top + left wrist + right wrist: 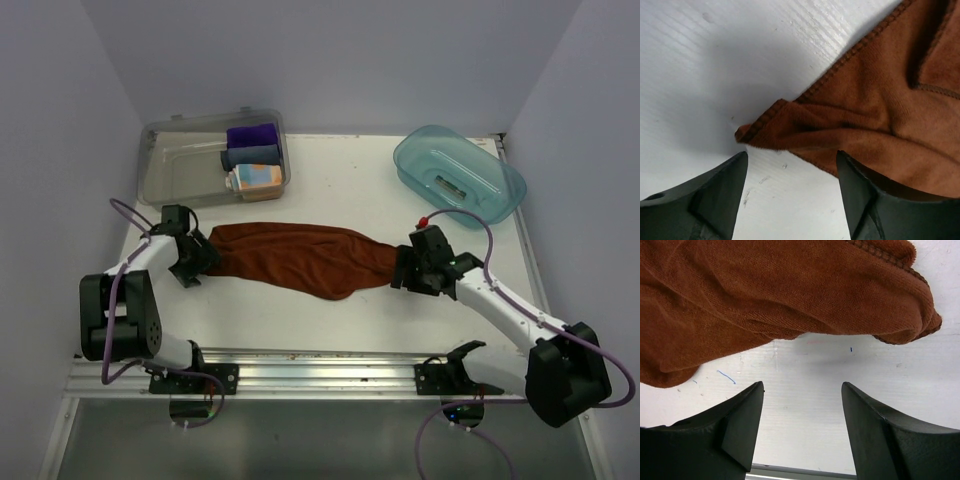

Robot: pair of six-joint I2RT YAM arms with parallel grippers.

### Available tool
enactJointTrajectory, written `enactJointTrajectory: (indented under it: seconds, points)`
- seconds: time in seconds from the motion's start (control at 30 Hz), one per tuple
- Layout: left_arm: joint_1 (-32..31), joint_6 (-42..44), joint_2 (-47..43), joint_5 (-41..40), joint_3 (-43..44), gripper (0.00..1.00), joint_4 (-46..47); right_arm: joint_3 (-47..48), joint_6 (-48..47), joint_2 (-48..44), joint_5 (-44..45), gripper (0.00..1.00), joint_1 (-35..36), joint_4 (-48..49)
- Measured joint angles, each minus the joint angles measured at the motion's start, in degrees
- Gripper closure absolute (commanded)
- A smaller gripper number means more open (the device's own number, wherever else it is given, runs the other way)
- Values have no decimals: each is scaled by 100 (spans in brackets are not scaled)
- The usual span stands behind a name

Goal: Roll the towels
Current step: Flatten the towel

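Rust-brown towel [300,258] lies stretched across mid-surface, creased and unrolled. Left fingers [715,200] are spread and empty, just short of its hemmed corner. Right fingers [890,440] are likewise spread and empty at the opposite end.

Recommended: flatten the bunched folds first, pinch one end squarely, then roll evenly so the roll does not skew.

Patterned towel [255,177] sits in the clear bin [165,175]. Surface [340,190] is white, faintly scuffed and pen-marked. Walls [330,60] are plain pale lilac.

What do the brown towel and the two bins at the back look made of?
Brown towel: soft terry-like cloth, matte; fuzzy nap and stitched hem show up close. Teal bin: likely glossy translucent plastic; tinted see-through walls. Clear bin: likely rigid transparent plastic; the table shows through.
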Motion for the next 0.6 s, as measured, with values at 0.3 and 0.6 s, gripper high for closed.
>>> enactJointTrajectory:
  seconds: [0.3, 0.6]
  points:
    - [31, -116, 446, 334, 42, 100, 546, -92, 345, 278, -212, 32, -4, 544]
    - [31, -83, -184, 398, 42, 100, 474, 92, 404, 1276, -293, 53, -780, 1222]
